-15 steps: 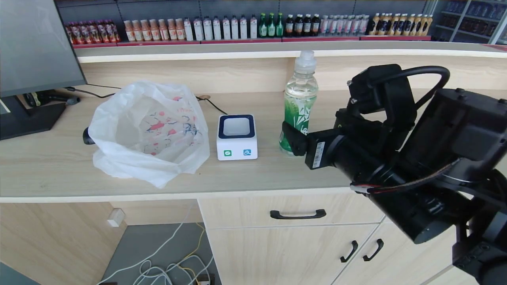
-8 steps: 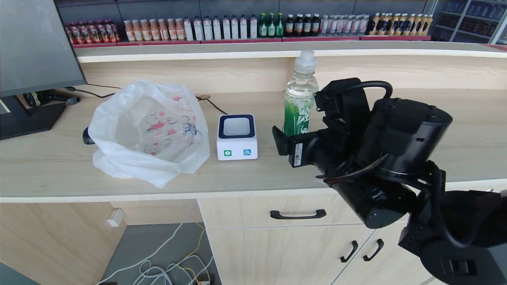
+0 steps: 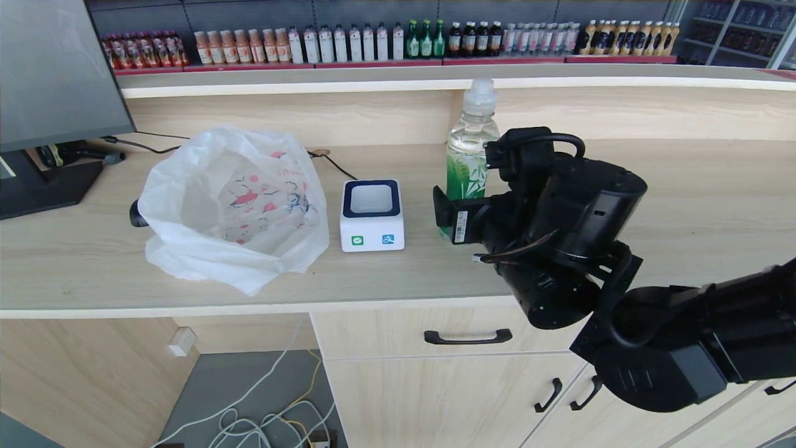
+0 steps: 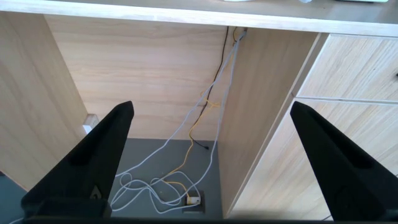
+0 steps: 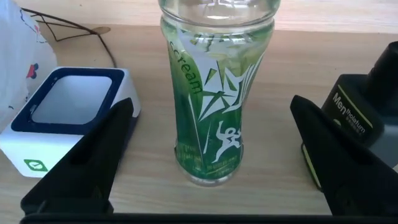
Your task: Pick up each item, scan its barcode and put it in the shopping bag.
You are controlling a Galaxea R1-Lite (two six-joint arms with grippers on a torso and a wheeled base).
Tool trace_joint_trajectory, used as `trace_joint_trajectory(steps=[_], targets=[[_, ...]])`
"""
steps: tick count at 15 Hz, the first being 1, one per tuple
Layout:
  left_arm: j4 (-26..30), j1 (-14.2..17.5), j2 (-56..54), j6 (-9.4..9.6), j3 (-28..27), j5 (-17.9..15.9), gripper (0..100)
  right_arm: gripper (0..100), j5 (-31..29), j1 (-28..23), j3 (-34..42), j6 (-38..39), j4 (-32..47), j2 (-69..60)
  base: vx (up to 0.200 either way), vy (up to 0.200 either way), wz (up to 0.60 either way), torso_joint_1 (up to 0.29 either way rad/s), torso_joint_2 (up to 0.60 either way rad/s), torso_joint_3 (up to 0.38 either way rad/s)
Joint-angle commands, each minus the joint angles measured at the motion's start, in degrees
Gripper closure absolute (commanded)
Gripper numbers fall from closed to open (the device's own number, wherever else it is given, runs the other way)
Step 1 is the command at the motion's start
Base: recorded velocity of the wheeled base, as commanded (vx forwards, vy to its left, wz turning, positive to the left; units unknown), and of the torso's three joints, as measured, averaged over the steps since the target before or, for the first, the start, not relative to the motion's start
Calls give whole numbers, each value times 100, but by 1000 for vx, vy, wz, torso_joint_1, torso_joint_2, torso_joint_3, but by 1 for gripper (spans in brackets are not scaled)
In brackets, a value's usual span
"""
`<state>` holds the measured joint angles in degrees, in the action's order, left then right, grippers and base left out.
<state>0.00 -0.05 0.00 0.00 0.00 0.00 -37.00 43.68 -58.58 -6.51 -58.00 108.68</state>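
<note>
A clear bottle with a green label [image 3: 471, 155] stands upright on the wooden counter [image 3: 93, 261], right of a white scanner box with a dark blue rim [image 3: 371, 214]. Left of the scanner lies the white shopping bag [image 3: 230, 205], its mouth open. My right gripper [image 3: 459, 208] is open at the bottle's lower half. In the right wrist view the bottle [image 5: 214, 106] stands between the two spread fingers of that gripper [image 5: 208, 186], with the scanner [image 5: 68, 118] beside it. My left gripper [image 4: 211, 162] is held open in front of the counter with nothing between its fingers.
A black item with a yellow-green label [image 5: 354, 115] stands close beside the bottle. A monitor [image 3: 56, 74] is at the counter's far left. Drink bottles line the back shelf [image 3: 385, 40]. Drawers [image 3: 467, 337] sit under the counter, and cables [image 4: 168, 180] lie on the floor.
My right arm has swung left and forward across the counter, bringing its open fingers to either side of the bottle. Bottle, scanner and bag have not moved.
</note>
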Motion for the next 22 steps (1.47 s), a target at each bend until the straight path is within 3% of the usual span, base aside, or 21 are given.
trace_joint_trajectory(steps=[1,5,19,22], targets=[[0,5,0,0,0,0,0,0,0,-70,-14,1,-141,127,0,0,0,0,0,0],[0,-4,0,0,0,0,0,0,44,-149,-110,-43,-616,435,0,0,0,0,0,0],[0,-4,0,0,0,0,0,0,545,-712,-567,-87,-625,857,0,0,0,0,0,0],[0,5,0,0,0,0,0,0,589,-756,-945,-79,-625,1050,0,0,0,0,0,0]])
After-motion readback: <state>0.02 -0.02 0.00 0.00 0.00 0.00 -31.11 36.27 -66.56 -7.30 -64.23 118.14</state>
